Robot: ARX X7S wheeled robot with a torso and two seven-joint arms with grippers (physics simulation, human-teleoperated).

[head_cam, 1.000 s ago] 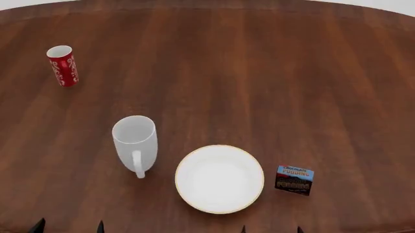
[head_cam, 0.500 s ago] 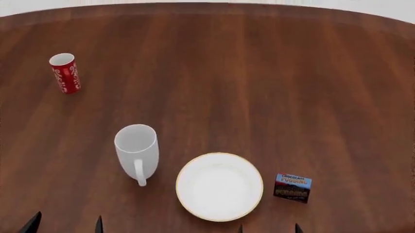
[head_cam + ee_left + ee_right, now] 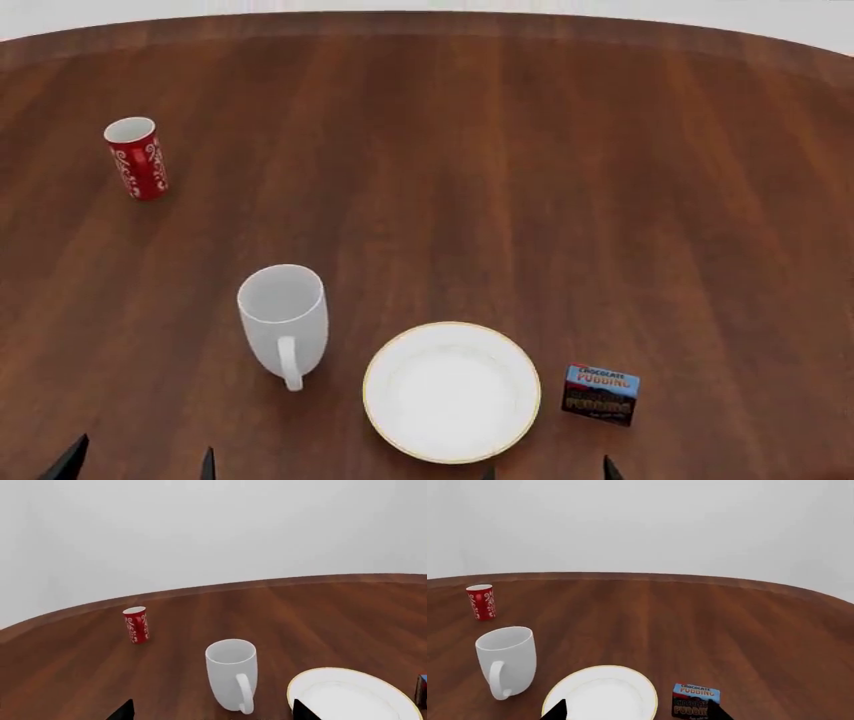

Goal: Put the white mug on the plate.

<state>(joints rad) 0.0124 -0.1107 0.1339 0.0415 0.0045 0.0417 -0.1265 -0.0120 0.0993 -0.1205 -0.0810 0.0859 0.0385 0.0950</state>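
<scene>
The white mug (image 3: 283, 318) stands upright on the wooden table, handle toward me, just left of the plate (image 3: 451, 392). The plate is round, white and gold-rimmed, with nothing on it. Only the dark fingertips of my grippers show at the head view's lower edge. My left gripper (image 3: 138, 466) is open, short of the mug and to its left. My right gripper (image 3: 549, 470) is open in front of the plate's near right side. In the left wrist view the white mug (image 3: 231, 672) and plate (image 3: 347, 700) lie ahead of the left gripper (image 3: 212, 715). The right gripper (image 3: 636, 714) faces the plate (image 3: 602, 694), with the mug (image 3: 507, 659) beside it.
A small red cup (image 3: 136, 158) with white swirls stands far back on the left. A chocolate pudding box (image 3: 601, 394) sits right of the plate, close to my right fingertips. The table's curved far edge (image 3: 427, 22) meets a pale wall.
The head view has shifted, so everything sits a little lower in the picture and more of the far edge shows. Mug, plate and box keep their places on the table. Both grippers stay open.
</scene>
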